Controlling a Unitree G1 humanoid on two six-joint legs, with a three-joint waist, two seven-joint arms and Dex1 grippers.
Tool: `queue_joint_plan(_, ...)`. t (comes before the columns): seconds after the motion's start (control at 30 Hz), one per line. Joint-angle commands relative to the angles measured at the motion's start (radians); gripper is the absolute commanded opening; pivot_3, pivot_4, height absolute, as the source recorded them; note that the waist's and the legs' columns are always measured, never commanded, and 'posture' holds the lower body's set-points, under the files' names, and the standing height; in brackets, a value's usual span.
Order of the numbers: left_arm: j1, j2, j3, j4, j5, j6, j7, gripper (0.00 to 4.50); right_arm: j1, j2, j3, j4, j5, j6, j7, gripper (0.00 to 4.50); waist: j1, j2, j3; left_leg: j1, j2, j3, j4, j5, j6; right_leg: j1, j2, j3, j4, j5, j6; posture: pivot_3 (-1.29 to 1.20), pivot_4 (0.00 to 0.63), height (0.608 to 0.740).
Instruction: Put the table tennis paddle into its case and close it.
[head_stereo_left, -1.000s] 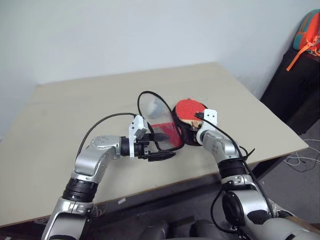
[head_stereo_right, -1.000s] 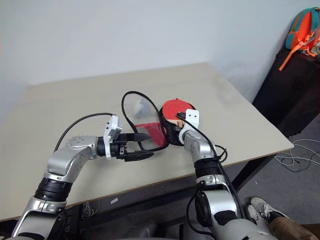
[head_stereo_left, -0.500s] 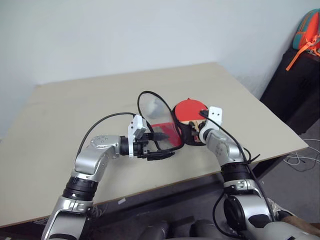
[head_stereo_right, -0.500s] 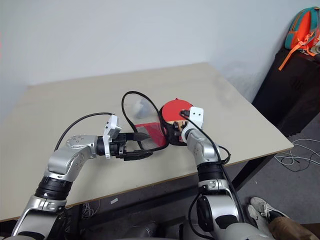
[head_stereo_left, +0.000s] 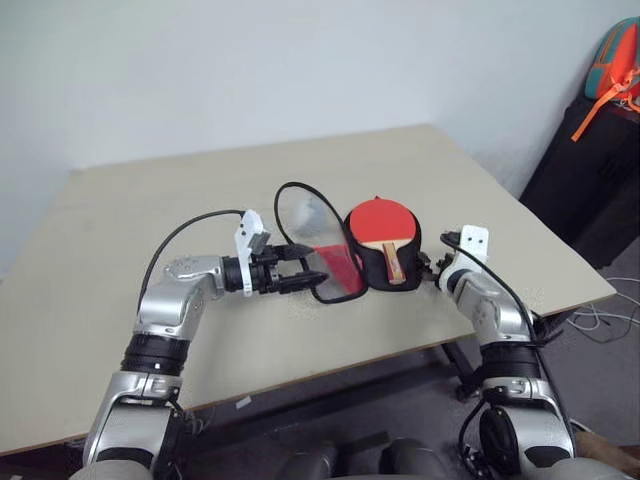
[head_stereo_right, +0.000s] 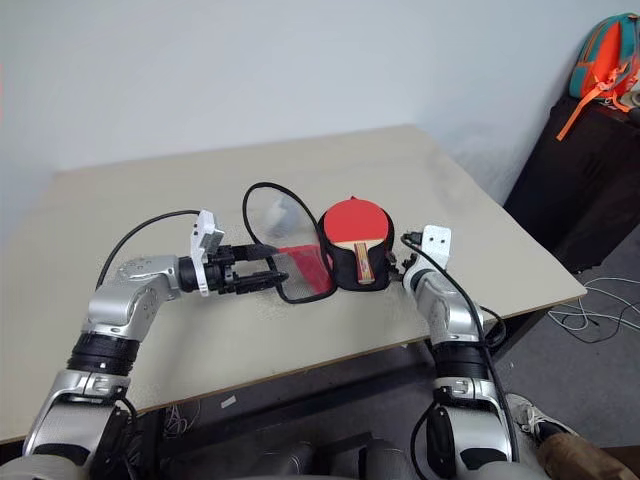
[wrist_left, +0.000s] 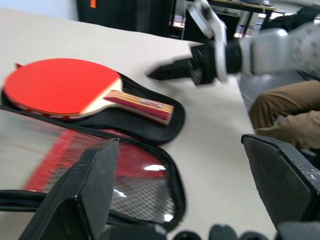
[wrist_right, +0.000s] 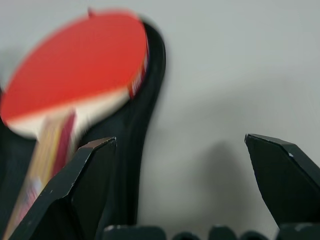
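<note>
While the paddle (head_stereo_left: 381, 226) lies on the open case (head_stereo_left: 350, 252) (lid flopped aside) near the table's (head_stereo_left: 120, 230) front edge, both grippers, left (head_stereo_left: 297, 277) and right (head_stereo_left: 432, 270), gape empty.

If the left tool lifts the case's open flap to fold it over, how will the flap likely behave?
Probably floppy: the flap is thin clear plastic and mesh inside a soft zipper rim. It likely weighs little. It may sag unless lifted near its rim, and the paddle lying in the other half should help hold the case down.
</note>
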Motion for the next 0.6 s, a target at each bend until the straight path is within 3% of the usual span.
queue_joint_plan(0.03, -0.036, 0.003, 0.029, 0.011, 0.004, -0.033, -0.002, 4.20, 0.002, 0.013, 0.029, -0.049, 0.012, 0.014, 0.021, 4.47, 0.000, 0.000, 0.000, 0.000, 0.000, 0.000, 0.000, 0.000, 0.000, 0.000, 0.000, 0.000, 0.000, 0.000, 0.000, 0.00, 0.000, 0.740)
queue_joint_plan(0.4, -0.054, -0.019, 0.021, 0.040, 0.020, -0.041, -0.003, 4.20, 0.075, 0.048, 0.168, -0.116, -0.044, 0.056, 0.049, 4.47, 0.000, -0.001, -0.001, 0.000, 0.000, 0.000, 0.000, 0.000, 0.000, 0.000, 0.000, 0.000, 0.000, 0.000, 0.000, 0.00, 0.000, 0.740)
queue_joint_plan(0.6, -0.056, -0.025, 0.021, 0.042, 0.022, -0.035, 0.006, 4.20, 0.096, 0.044, 0.194, -0.110, -0.070, 0.075, 0.050, 2.50, -0.001, -0.003, -0.002, 0.001, 0.001, 0.000, 0.000, 0.000, 0.000, 0.000, 0.001, 0.000, 0.000, 0.000, 0.000, 0.00, 0.000, 0.740)
